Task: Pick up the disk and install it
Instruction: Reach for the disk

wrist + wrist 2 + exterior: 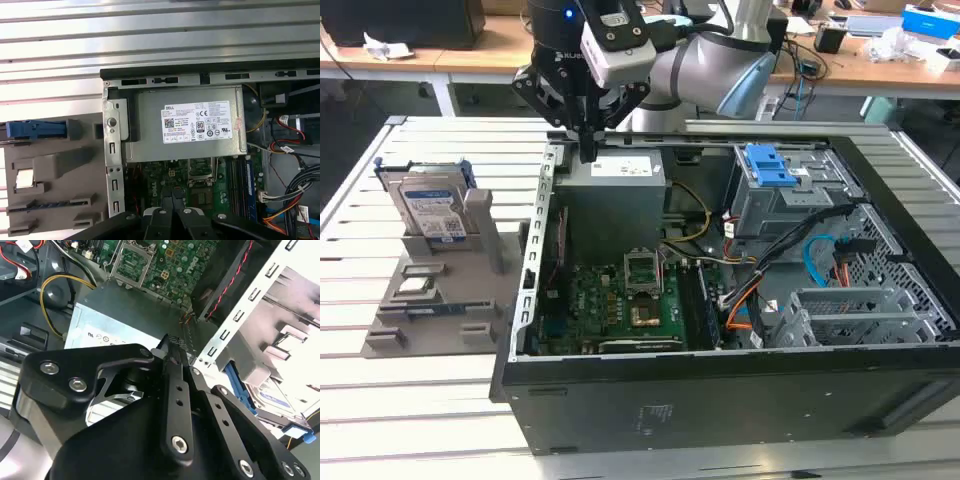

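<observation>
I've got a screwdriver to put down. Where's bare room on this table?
Bare table slats in front of the grey holder, at the exterior view's lower left. Crowded: the holder with the disk, and the cabled open case.

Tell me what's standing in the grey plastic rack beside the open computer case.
The silver hard drive in its blue carrier bracket stands upright there; a slot in the grey plastic rack hides its lower edge.
</observation>
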### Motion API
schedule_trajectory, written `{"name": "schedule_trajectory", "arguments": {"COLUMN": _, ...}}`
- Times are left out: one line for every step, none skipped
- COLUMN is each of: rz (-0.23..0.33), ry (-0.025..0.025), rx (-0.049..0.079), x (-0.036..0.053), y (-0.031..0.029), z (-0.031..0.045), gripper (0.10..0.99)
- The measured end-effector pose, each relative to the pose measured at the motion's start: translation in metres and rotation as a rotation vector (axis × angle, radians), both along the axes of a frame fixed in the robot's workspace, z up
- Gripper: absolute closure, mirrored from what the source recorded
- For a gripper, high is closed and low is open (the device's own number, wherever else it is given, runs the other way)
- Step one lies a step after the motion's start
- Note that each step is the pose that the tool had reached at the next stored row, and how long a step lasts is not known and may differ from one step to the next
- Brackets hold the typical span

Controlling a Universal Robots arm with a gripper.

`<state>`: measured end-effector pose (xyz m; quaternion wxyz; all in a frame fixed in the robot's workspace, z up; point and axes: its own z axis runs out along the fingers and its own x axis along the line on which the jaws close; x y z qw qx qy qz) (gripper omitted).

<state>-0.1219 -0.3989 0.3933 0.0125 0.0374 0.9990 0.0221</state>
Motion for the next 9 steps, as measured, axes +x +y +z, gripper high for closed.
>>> {"name": "schedule_trajectory", "arguments": {"rz": 0.000, "ry": 0.0000, "rx": 0.000, "x": -0.0009, "y": 0.0001, "z": 0.0000, "gripper": 0.980}}
{"name": "schedule_trajectory", "arguments": {"rz": 0.000, "ry": 0.0001, "rx": 0.000, "x": -0.0042, "y": 0.0000, "z": 0.0000, "gripper": 0.980}}
{"name": "schedule_trajectory", "arguments": {"rz": 0.000, "ry": 0.0000, "rx": 0.000, "x": -0.0074, "y": 0.0000, "z": 0.0000, "gripper": 0.980}}
{"name": "schedule_trajectory", "arguments": {"rz": 0.000, "ry": 0.0000, "rx": 0.000, "x": -0.0092, "y": 0.0000, "z": 0.0000, "gripper": 0.980}}
{"name": "schedule_trajectory", "arguments": {"rz": 0.000, "ry": 0.0000, "rx": 0.000, "x": -0.0109, "y": 0.0000, "z": 0.0000, "gripper": 0.980}}
{"name": "schedule_trajectory", "arguments": {"rz": 0.000, "ry": -0.0001, "rx": 0.000, "x": -0.0146, "y": 0.0000, "z": 0.0000, "gripper": 0.980}}
{"name": "schedule_trajectory", "arguments": {"rz": 0.000, "ry": 0.0000, "rx": 0.000, "x": -0.0167, "y": 0.0000, "z": 0.0000, "gripper": 0.980}}
{"name": "schedule_trajectory", "arguments": {"rz": 0.000, "ry": 0.0000, "rx": 0.000, "x": -0.0193, "y": 0.0000, "z": 0.0000, "gripper": 0.980}}
{"name": "schedule_trajectory", "arguments": {"rz": 0.000, "ry": -0.0001, "rx": 0.000, "x": -0.0226, "y": 0.0000, "z": 0.0000, "gripper": 0.980}}
